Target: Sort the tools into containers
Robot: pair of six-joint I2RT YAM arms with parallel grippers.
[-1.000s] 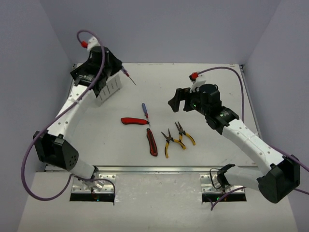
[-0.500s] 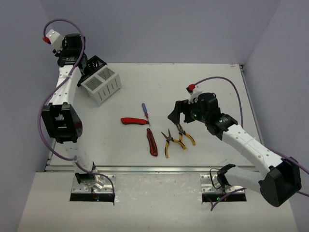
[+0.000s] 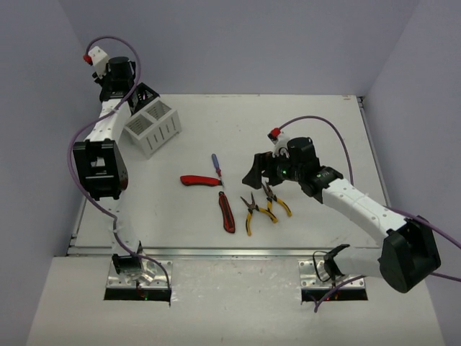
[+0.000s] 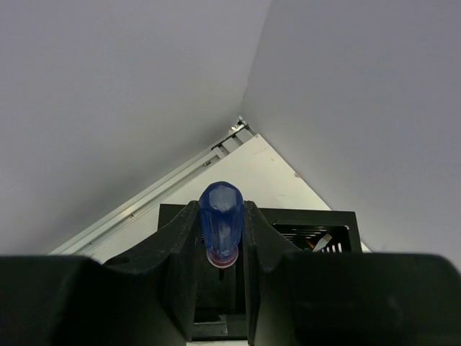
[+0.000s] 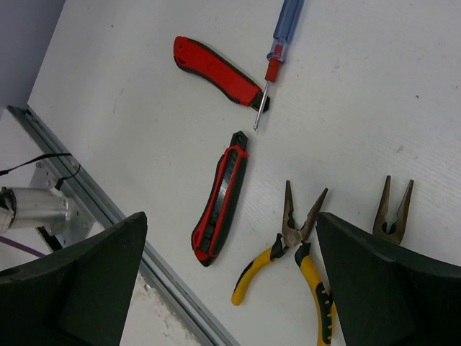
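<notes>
Left gripper (image 4: 221, 241): clamped on the blue-handled screwdriver (image 4: 221, 209), shaft pointing towards the black bin (image 4: 317, 216).
Right gripper (image 3: 255, 176): fingers spread wide, nothing held.
Under right gripper: red-black knife (image 5: 220, 205), yellow pliers (image 5: 288, 249), both loose on the table (image 5: 144, 144), untouched.

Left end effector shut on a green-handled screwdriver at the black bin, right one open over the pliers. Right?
Not quite. The screwdriver clamped in the left end effector has a blue handle, not green; the left wrist view shows it. The rest holds: it is at the black bin, and the right end effector is open over the pliers.
</notes>
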